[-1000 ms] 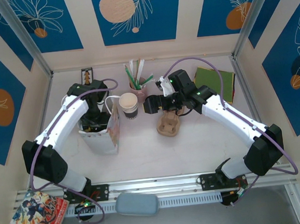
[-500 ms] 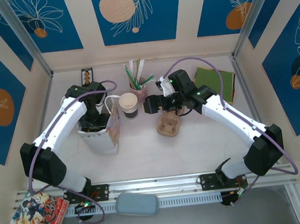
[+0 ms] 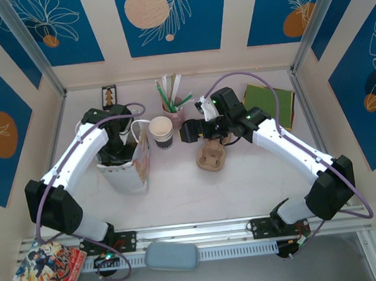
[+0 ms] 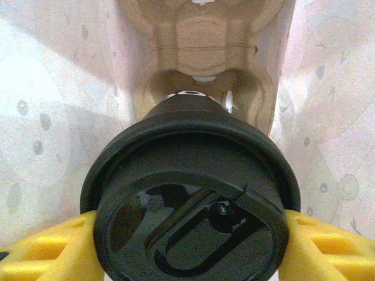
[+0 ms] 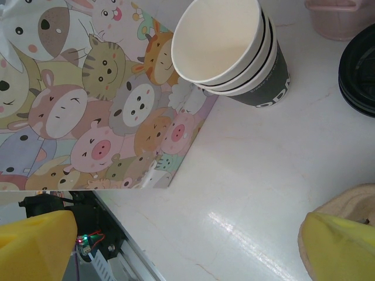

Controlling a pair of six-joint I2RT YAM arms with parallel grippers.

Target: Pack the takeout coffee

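The left jaws, partly closed, grip the takeout coffee by its black lid inside the animal-print paper bag, holding it upright over the pulp cup carrier (probably its seat). The right jaws hang wide open and empty over the worktop

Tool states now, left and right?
Left tool: closed on the takeout coffee.
Right tool: open, empty.

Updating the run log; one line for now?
left gripper shut on takeout coffee | inside paper bag | right gripper open, near lidless cups
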